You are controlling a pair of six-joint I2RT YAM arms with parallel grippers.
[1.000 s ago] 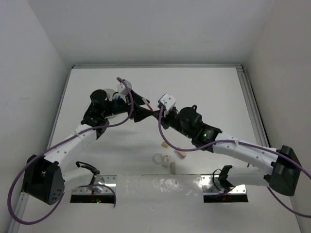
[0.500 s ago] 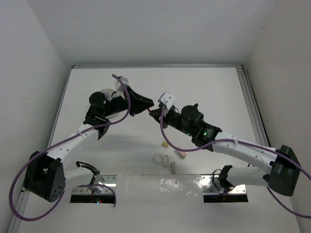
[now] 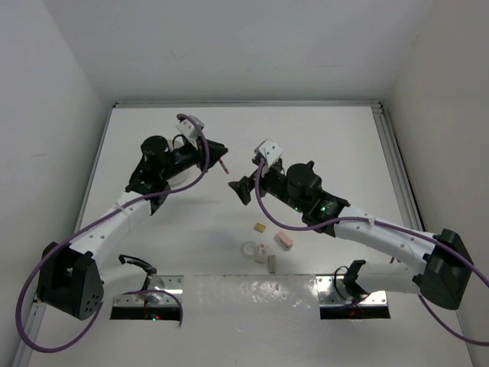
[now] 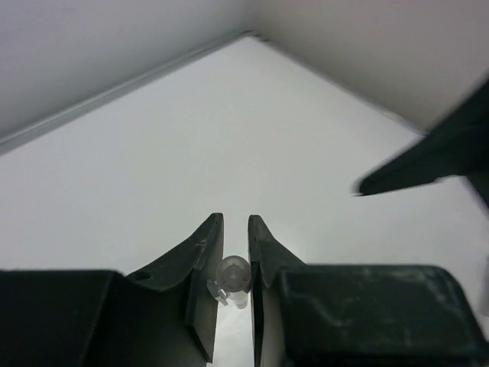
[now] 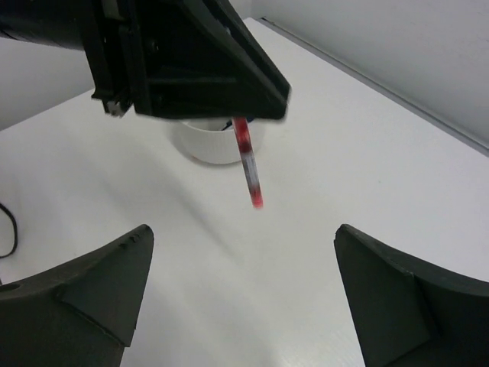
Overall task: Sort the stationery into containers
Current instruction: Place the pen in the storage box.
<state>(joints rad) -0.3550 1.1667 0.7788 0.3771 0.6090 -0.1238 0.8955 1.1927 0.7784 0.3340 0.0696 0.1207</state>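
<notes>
Red pen (image 5: pixel 248 164) was found clamped between the narrow jaws of the left gripper (image 3: pixel 219 151), hanging tilted below them and clear of the table (image 3: pixel 336 145). The round white tub (image 5: pixel 206 145) sat on the table beyond the pen, partly hidden under the left arm. The right gripper (image 3: pixel 243 189) stood close by, facing the pen, with its jaws spread wide and holding nothing. A tan block (image 3: pixel 260 227), pink eraser (image 3: pixel 283 240), clear tape ring (image 3: pixel 249 250) and white eraser (image 3: pixel 271 262) lay loose together nearer the bases, well apart from the tub.
</notes>
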